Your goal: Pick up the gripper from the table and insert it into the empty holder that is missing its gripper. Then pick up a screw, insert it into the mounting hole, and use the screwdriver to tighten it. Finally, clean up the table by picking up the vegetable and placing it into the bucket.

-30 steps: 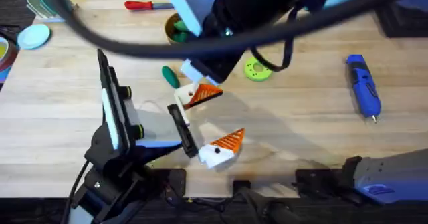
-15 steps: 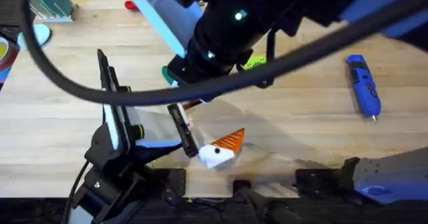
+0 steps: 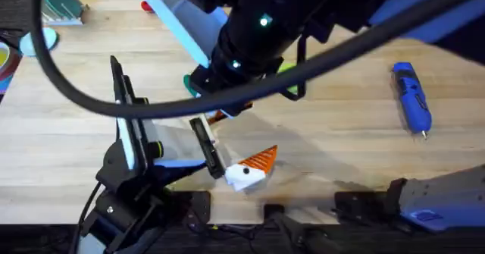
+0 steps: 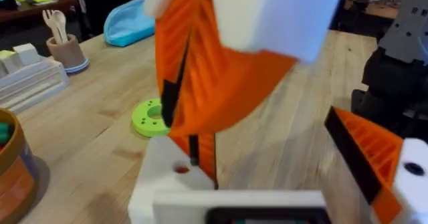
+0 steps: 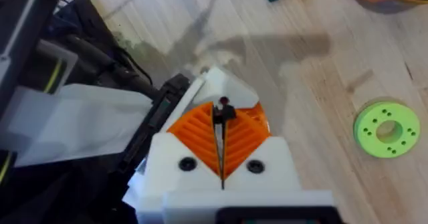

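Screw held over the holder, left fingers wide apart

The left gripper (image 3: 236, 140) has its fingers spread above the tabletop (image 3: 341, 140), with the orange gripper (image 3: 218, 117) set against the white holder (image 4: 167, 180). Directly over it, the right gripper (image 5: 222, 120) has its fingers pressed together, pinching a small dark screw (image 5: 223, 105). The vegetable (image 3: 188, 82) lies just behind, and the screwdriver (image 3: 411, 98) lies far right.

At the lower centre of the frame the right gripper (image 5: 222, 158) has its orange ribbed pads (image 5: 194, 134) pressed together on a small dark screw (image 5: 221, 110). A green ring-shaped disc (image 5: 384, 128) lies on the wooden tabletop (image 5: 321, 97) at the right, and black arm hardware (image 5: 73, 83) occupies the left.
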Robot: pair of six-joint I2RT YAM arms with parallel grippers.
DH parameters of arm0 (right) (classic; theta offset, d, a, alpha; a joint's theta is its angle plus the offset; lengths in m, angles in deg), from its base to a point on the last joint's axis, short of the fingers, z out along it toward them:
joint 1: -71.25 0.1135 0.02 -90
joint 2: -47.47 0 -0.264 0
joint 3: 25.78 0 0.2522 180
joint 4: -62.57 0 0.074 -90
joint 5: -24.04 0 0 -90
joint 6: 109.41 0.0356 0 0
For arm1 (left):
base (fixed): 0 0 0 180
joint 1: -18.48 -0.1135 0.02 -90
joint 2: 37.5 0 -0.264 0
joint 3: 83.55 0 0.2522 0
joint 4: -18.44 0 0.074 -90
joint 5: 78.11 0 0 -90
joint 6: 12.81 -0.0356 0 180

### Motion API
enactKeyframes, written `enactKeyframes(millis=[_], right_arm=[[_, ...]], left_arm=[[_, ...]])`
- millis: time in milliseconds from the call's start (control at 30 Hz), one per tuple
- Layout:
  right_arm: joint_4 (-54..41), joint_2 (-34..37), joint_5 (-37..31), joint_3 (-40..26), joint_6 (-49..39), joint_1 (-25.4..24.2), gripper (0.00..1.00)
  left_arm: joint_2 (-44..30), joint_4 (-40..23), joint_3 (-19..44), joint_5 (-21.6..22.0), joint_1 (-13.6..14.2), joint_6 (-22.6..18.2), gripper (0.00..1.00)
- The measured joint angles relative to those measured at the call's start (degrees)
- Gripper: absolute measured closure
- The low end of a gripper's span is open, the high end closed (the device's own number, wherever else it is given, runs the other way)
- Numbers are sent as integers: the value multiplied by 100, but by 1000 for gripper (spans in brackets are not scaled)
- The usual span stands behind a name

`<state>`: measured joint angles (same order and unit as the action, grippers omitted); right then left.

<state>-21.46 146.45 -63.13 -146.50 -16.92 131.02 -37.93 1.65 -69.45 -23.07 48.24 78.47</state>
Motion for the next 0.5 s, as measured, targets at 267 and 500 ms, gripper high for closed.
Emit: enactKeyframes(millis=[267,500], right_arm=[[130,230,-129,-4,-83,-4,996],[34,269,-240,-4,-122,-4,996]], left_arm=[[-26,-9,2,-44,6,48,8],[-26,-2,2,-42,11,4,8]])
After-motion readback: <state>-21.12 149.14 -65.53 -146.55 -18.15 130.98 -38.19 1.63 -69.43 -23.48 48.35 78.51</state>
